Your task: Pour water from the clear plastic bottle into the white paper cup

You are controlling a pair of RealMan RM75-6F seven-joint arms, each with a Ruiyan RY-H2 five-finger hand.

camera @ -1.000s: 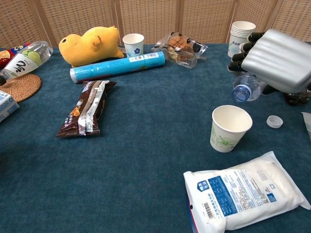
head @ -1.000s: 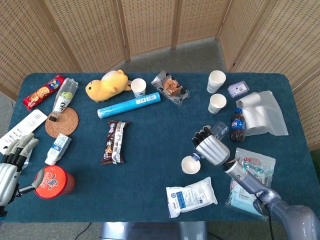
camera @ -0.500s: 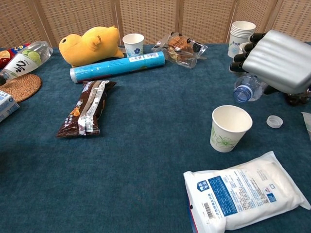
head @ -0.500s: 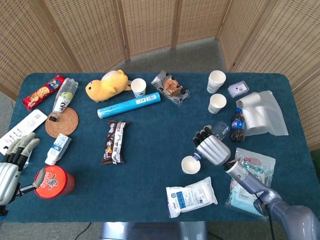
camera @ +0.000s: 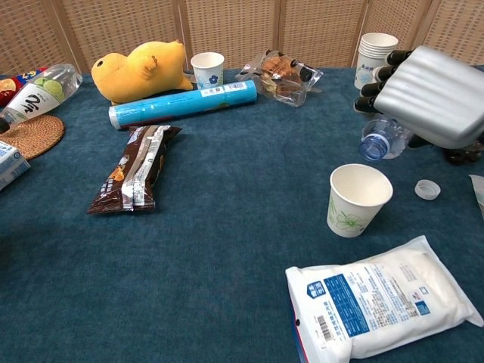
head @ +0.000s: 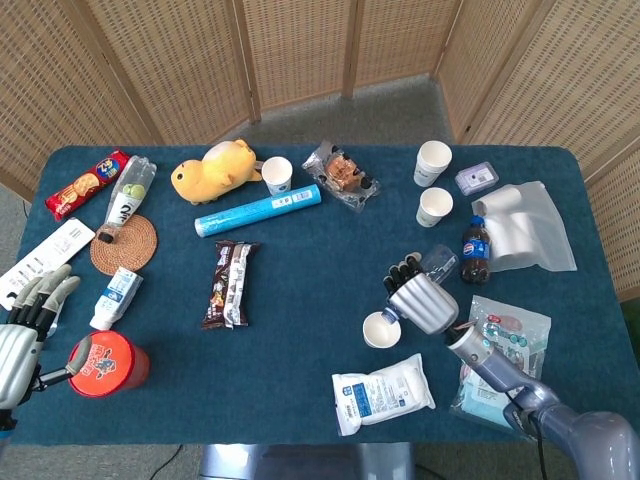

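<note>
My right hand grips the clear plastic bottle, tilted with its uncapped mouth pointing down and left, just above and behind the white paper cup. The cup stands upright on the blue cloth. I cannot tell whether water is flowing. The bottle's white cap lies on the cloth to the cup's right. My left hand hangs at the table's near left edge, fingers spread, empty.
A white bag lies in front of the cup. A cola bottle and other paper cups stand behind my right hand. A red can stands beside my left hand. Snacks, a blue tube and a yellow plush lie farther left.
The bottle's mouth has barely moved. My left hand has stayed put.
</note>
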